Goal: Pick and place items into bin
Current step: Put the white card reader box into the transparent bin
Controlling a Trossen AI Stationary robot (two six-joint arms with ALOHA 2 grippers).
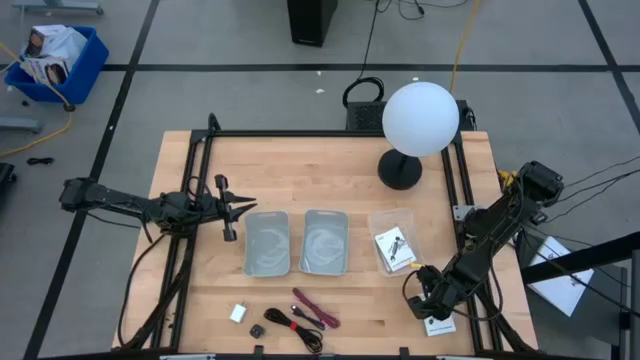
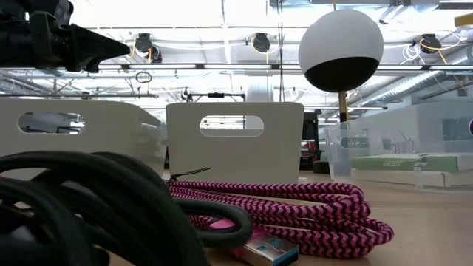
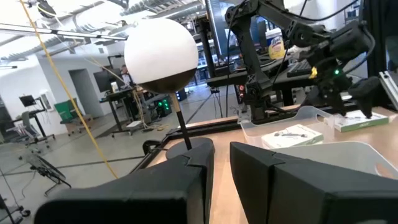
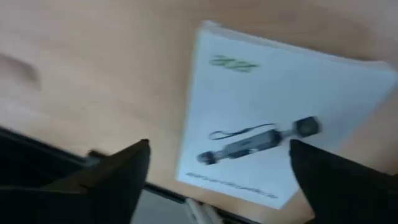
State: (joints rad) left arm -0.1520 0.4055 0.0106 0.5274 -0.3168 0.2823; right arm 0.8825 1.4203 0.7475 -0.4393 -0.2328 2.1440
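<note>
My right gripper (image 1: pixel 430 305) hangs open at the table's near right corner, just over a white card (image 4: pixel 273 118) with black print. Its fingers stand on either side of the card without touching it. The card (image 1: pixel 440 325) lies flat by the table's edge. More white cards (image 1: pixel 393 247) lie in a clear tray. Along the near edge lie a white block (image 1: pixel 238 313), a tiny black piece (image 1: pixel 258 329), a dark-red strap (image 1: pixel 315 308) and a black cable (image 1: pixel 297 324). My left gripper (image 1: pixel 248 206) waits slightly open, level, left of the two grey bins (image 1: pixel 267 243).
A white globe lamp (image 1: pixel 420 118) stands on a black foot at the far right. The second grey bin (image 1: pixel 325 241) sits beside the first, mid-table. A black frame rail (image 1: pixel 462 200) runs along the table's right side. Bare wood lies between the bins and the near-edge items.
</note>
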